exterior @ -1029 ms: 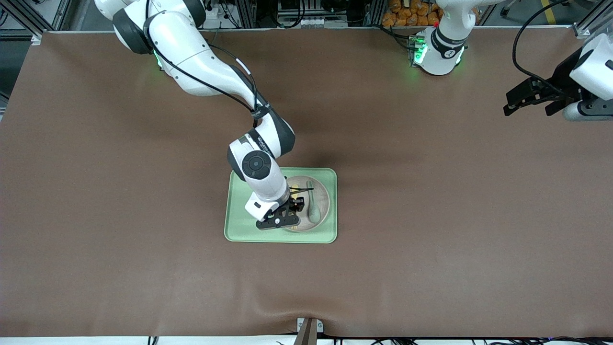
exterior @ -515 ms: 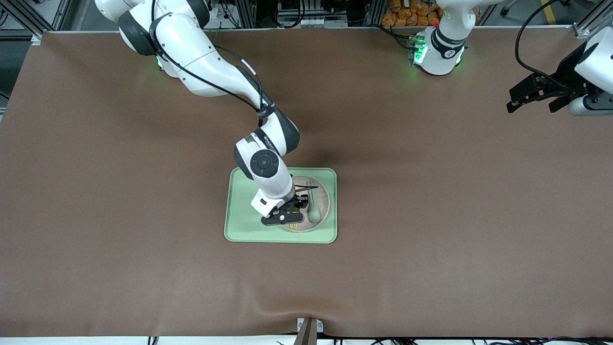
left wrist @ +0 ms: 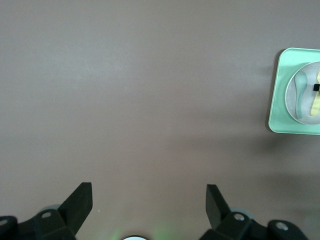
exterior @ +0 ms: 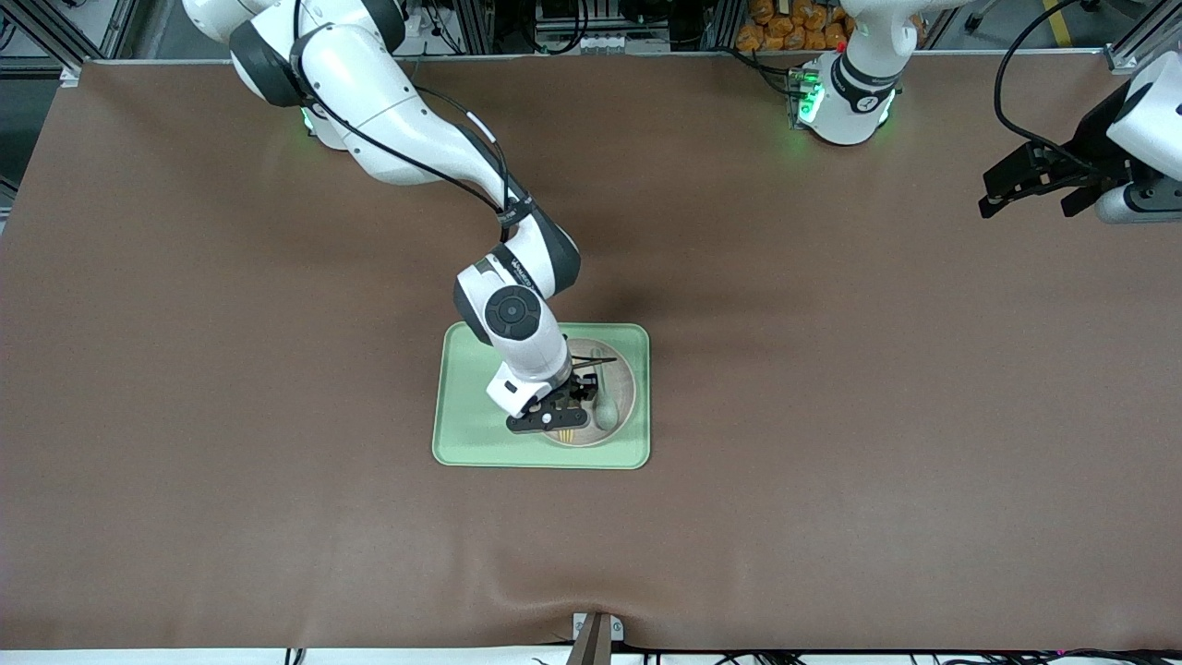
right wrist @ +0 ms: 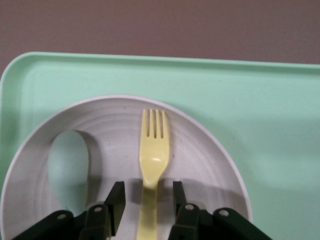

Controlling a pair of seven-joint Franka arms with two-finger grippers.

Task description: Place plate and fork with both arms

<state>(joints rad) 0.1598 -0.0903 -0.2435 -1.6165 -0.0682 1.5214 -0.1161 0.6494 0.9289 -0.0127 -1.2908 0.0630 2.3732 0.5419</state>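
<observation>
The pale plate (exterior: 622, 372) lies in the light-green tray (exterior: 462, 439), at the part toward the left arm's end. A pale-yellow fork (right wrist: 154, 150) rests in the plate (right wrist: 200, 150), tines toward the front camera. Low over the plate, my right gripper (right wrist: 148, 192) is open; its fingers straddle the fork's handle with a gap on each side. In the front view the right gripper (exterior: 559, 414) hides most of the fork (exterior: 569, 432). My left gripper (exterior: 1027, 203) waits open and empty above the table's left-arm end (left wrist: 149, 189).
A grey-green spoon (right wrist: 70, 165) lies in the plate beside the fork, on the side toward the left arm's end (exterior: 605, 411). The tray (right wrist: 260, 95) sits mid-table on the brown mat. The left wrist view shows the tray (left wrist: 276, 95) far off.
My right gripper has shifted a little toward the left arm's end and come down over the fork's handle. My left gripper has stayed in place.
</observation>
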